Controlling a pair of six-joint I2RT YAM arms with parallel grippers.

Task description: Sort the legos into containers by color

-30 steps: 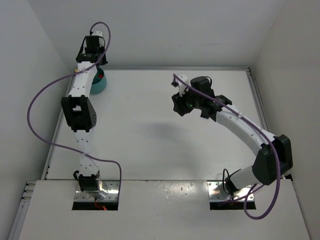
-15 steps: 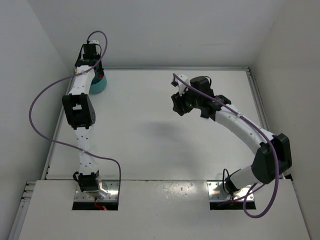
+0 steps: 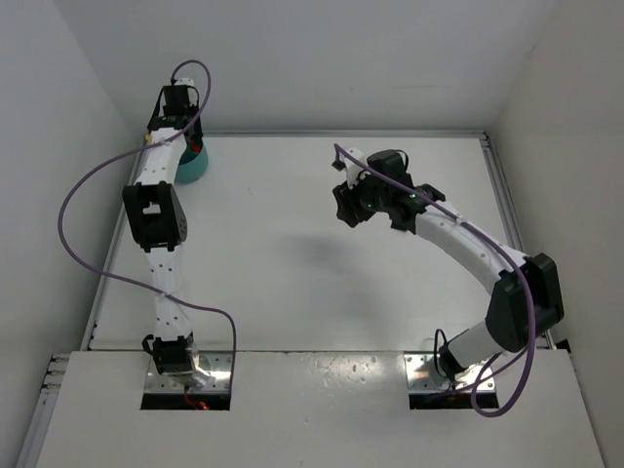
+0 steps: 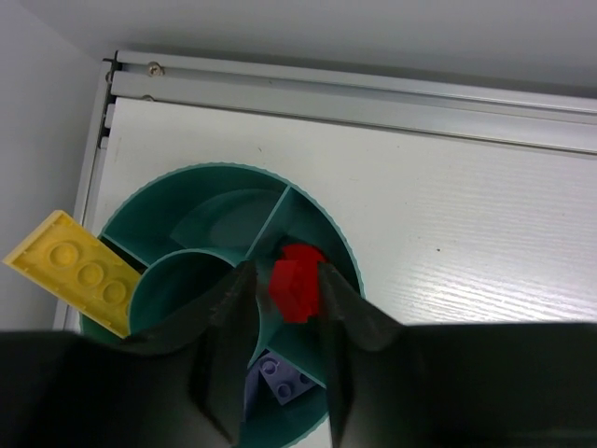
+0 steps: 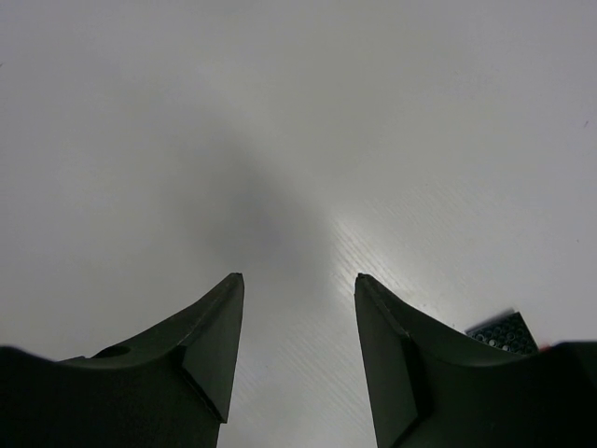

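Observation:
The teal bowl (image 4: 205, 173) stands in the table's far left corner and also shows in the top view (image 3: 192, 168). My left gripper (image 4: 284, 271) hangs right over it, jaws slightly apart. A red lego (image 4: 297, 283) lies in a right-hand compartment between the fingertips, close to the right finger with a gap on the left. A purple lego (image 4: 280, 375) lies in the near compartment. A flat yellow lego (image 4: 75, 271) leans out over the bowl's left rim. My right gripper (image 5: 298, 278) is open and empty above bare table, mid-table in the top view (image 3: 346, 205).
A metal rail (image 4: 354, 93) and the back wall run just behind the bowl; the left wall is close beside it. A small dark speckled thing (image 5: 504, 331) shows at the right wrist view's lower right; I cannot tell what it is.
The left wrist has come down and shifted slightly toward the front left over the bowl. The right arm's elbow has swung a little left. The red lego stays in the bowl.

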